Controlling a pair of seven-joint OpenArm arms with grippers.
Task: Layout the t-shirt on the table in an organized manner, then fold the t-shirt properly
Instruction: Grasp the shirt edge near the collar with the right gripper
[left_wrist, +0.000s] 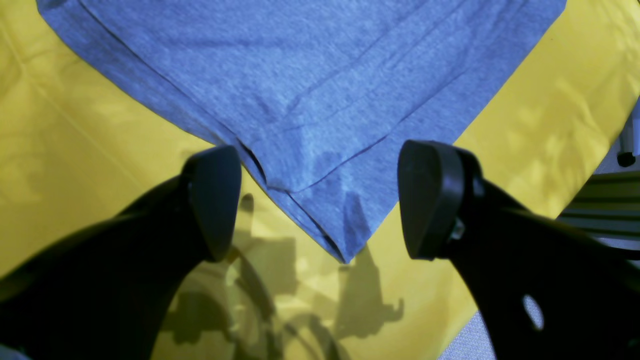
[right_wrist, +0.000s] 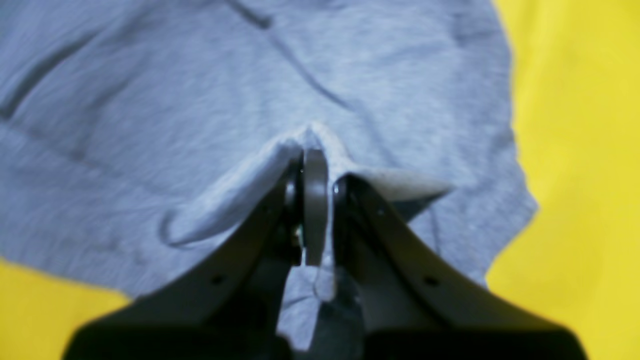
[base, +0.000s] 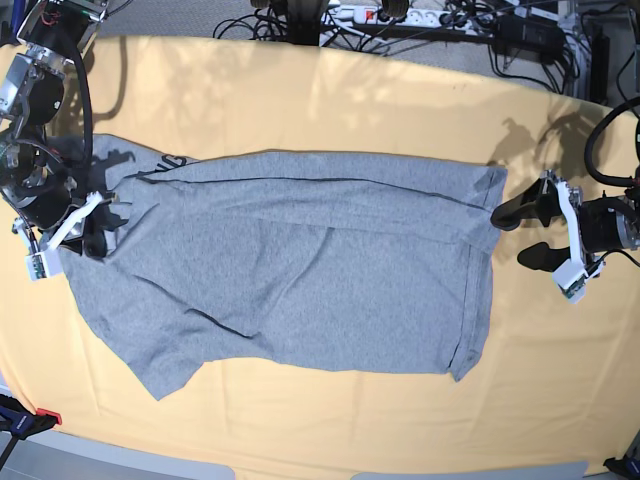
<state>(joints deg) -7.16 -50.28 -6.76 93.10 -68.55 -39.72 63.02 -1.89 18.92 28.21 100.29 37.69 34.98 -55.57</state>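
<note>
Basically the t-shirt (base: 300, 270) is light, limp jersey lying plain-side up and lengthwise across the yellow table (base: 330, 110), partly folded along its far edge; it'll sag and drag, so I'd grab doubled edges and corners, not the flat middle. Right gripper (right_wrist: 315, 165), at the sleeve end, has its fingers pinched on a raised ridge of the fabric, arm low over the cloth. Left gripper (left_wrist: 320, 200) hovers over the hem corner, fingers (left_wrist: 215, 200) wide apart, straddling the layered tip, holding nothing.

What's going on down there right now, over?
Right gripper shut on t-shirt. Left gripper open, over shirt corner, not touching. Nothing in the way.
</note>
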